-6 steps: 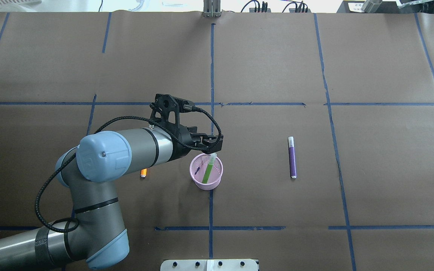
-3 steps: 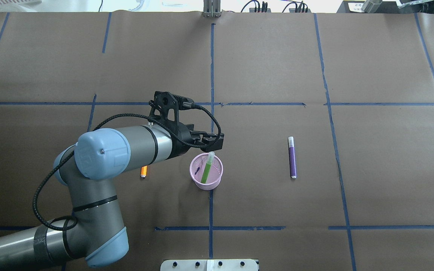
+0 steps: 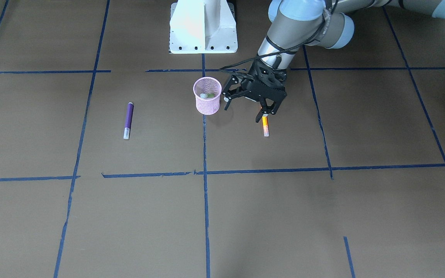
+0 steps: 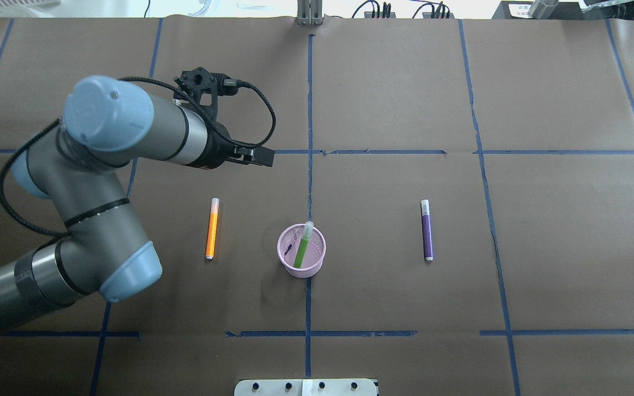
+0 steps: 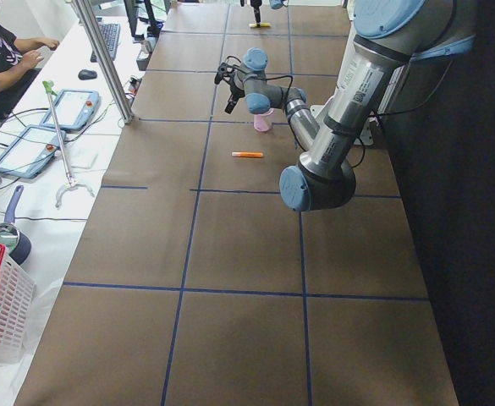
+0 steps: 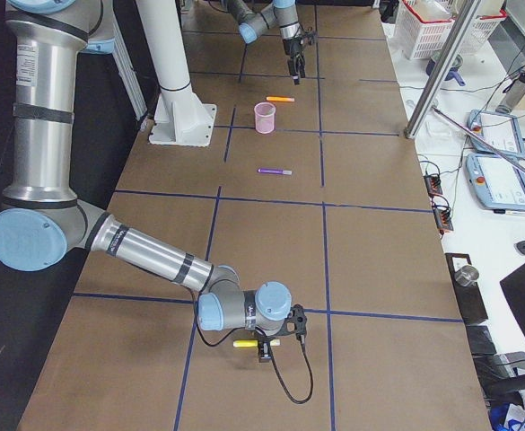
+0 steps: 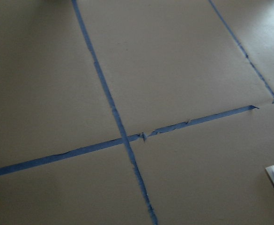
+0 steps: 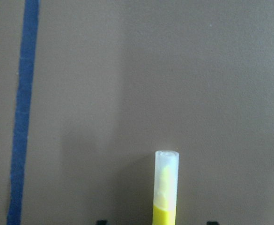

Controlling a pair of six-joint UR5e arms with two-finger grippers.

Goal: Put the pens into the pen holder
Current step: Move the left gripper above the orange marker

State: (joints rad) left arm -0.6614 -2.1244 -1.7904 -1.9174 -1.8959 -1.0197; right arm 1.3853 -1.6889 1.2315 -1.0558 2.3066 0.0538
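Flat, lying front-to-back, caps at far end: orange pen (image 4: 212, 229), purple pen (image 4: 427, 230). The yellow pen (image 8: 166, 187) shows in the side views and right wrist view only. The left claw (image 3: 242, 112) is apart; right claw (image 6: 264, 352) unclear.

Blue tape lines (image 4: 310, 99) grid the brown paper (image 4: 394, 88); front-facing view, white pedestal (image 3: 203, 27) at twelve o'clock; left view, white basket (image 5: 0, 321) at eight o'clock.

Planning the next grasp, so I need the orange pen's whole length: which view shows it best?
Overhead exterior: the orange pen lies fully uncovered, end to end. In the front-facing view the left gripper covers one end. Both side views show it whole but tiny; neither wrist view shows it.
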